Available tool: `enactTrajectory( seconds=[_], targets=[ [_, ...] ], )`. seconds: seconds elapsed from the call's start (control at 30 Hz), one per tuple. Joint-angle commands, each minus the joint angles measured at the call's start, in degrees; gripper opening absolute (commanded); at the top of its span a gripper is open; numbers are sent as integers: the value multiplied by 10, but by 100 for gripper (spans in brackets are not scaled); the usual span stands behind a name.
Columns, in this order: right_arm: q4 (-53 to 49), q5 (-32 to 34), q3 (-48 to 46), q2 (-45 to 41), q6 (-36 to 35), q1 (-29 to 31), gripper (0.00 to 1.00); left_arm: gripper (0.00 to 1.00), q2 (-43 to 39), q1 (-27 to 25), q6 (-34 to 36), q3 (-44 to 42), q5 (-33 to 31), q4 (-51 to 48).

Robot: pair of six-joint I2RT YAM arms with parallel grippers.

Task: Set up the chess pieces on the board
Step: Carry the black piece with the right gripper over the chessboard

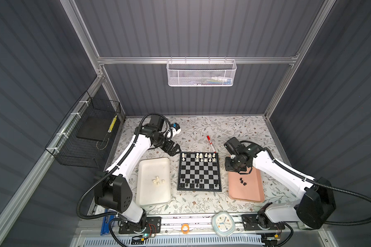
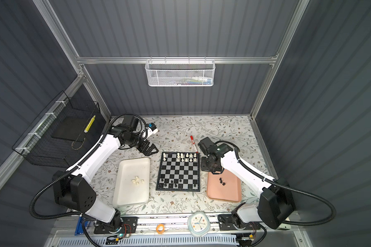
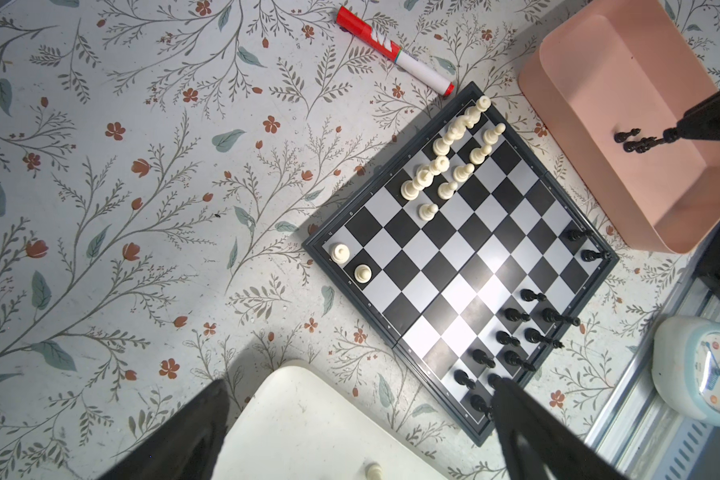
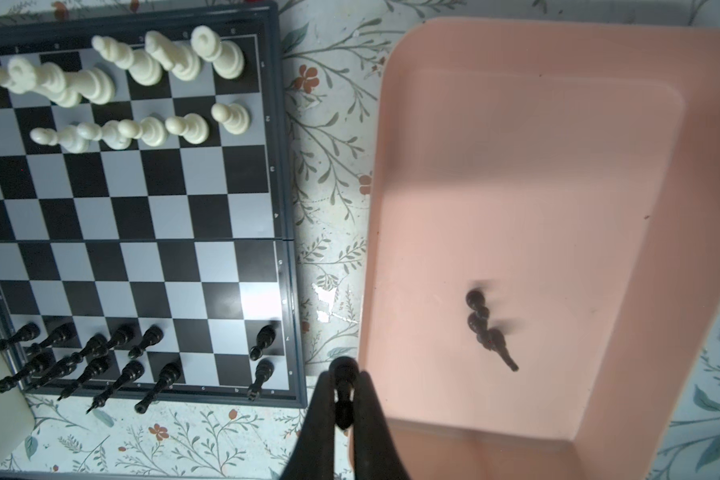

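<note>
right claw (image 4: 346,376): clamped on black piece (image 4: 343,399), long axis along fingers, at pink tray (image 4: 537,187) edge. board (image 4: 154,216) just leftward; right arm nearer. left claw (image 1: 174,151): spread wide, empty.

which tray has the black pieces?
The pink tray, right of the board, with loose black pieces in it. The white tray holds only cream ones.

The board (image 1: 199,171) lies between the left tray (image 1: 152,169) and the right tray (image 1: 251,192), both holding chess pieces (image 1: 157,180), a marker (image 1: 210,143) behind.
</note>
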Motion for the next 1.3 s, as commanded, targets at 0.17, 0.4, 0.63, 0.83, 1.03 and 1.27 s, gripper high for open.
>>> enactTrajectory(
  seconds=[0.17, 0.4, 0.63, 0.83, 1.03, 1.27],
  targets=[
    [-20, -20, 53, 35, 18, 50, 7, 100, -15, -3, 10, 6, 9, -19],
    [-10, -37, 66, 71, 20, 83, 7, 99, -21, -3, 13, -1, 5, -14],
    [4, -48, 67, 94, 31, 109, 7, 100, -18, -3, 13, 7, 30, -23],
    [16, -55, 63, 112, 35, 123, 7, 100, -21, -3, 13, 6, 30, -23],
    [25, -54, 60, 130, 37, 133, 7, 100, -25, -3, 12, 1, 27, -21],
    [28, -46, 55, 145, 36, 137, 7, 100, -27, -3, 14, -3, 24, -18]
  ],
)
